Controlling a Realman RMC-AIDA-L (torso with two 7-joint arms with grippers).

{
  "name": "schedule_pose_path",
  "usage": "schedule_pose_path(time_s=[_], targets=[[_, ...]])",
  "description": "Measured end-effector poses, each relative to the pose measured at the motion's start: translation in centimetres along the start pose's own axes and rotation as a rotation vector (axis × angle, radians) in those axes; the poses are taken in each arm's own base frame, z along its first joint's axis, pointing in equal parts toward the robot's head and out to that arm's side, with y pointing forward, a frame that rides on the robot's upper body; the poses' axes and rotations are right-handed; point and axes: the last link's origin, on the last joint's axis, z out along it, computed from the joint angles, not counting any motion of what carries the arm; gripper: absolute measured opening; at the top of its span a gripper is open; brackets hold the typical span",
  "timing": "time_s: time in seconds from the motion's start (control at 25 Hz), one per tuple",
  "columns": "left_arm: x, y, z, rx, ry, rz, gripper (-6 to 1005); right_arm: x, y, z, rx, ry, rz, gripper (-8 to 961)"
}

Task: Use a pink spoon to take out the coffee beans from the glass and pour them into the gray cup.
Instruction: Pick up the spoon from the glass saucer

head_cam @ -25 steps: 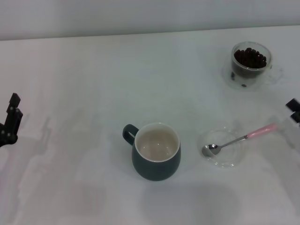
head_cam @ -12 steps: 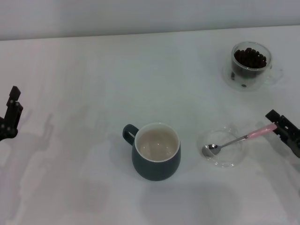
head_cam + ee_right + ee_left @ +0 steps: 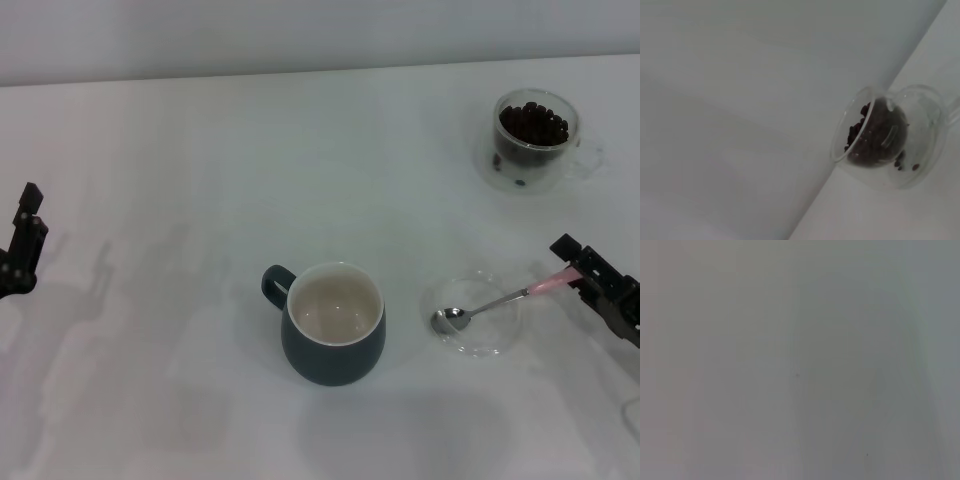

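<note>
**A:** What are the fingers doing?

**B:** The right gripper point(image 3: 572, 268) has its fingers spread, one on each side of the pink handle end of the pink spoon point(image 3: 497, 300); whether they touch it I cannot tell. The left gripper point(image 3: 22, 245) sits at the table's left edge, well apart from everything, and I cannot tell whether its fingers are apart or together.

**A:** How much open room is there?

**B:** The white table point(image 3: 200, 180) is bare across its whole left half and far middle. The objects sit in the middle and on the right. The right gripper comes in from the right edge, and the table's far edge meets a pale wall.

**A:** Count the things.

**B:** One spoon, one gray cup point(image 3: 334, 322), one glass point(image 3: 534, 139), two shallow clear dishes, one of them under the glass, two grippers.

**A:** And what is in each container?

**B:** The glass stands upright at the far right and holds the coffee beans point(image 3: 534, 123), a dark heap filling much of it; the right wrist view shows the same glass point(image 3: 888, 137) with the beans point(image 3: 875, 135) inside. The gray cup stands near the middle, handle toward the robot's left, its cream inside holding nothing I can see. The other dish lies just right of the cup, apart from it. The spoon's metal bowl rests in the dish, its handle slanting out over the rim toward the right gripper.
</note>
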Motion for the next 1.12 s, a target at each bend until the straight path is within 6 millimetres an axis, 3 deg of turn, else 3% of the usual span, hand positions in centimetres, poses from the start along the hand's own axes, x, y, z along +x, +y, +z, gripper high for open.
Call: schedule_pose_path(time_s=[0.16, 0.4, 0.92, 1.12], targets=[[0.01, 0.01, 0.03, -0.001, 0.000, 0.002, 516, 0.22, 0.04, -0.01, -0.001, 0.002, 0.007, 854], [0.01, 0.01, 0.07, -0.001, 0.001, 0.003, 516, 0.23, 0.03, -0.01, -0.001, 0.002, 0.005, 775], [-0.09, -0.10, 0.05, 0.007, -0.006, 0.005, 514, 0.44, -0.19, 0.43, 0.018, 0.024, -0.002, 493], [-0.10, -0.27, 0.05, 0.019, -0.007, 0.005, 513, 0.40, -0.13, 0.62, 0.016, 0.026, -0.005, 460]])
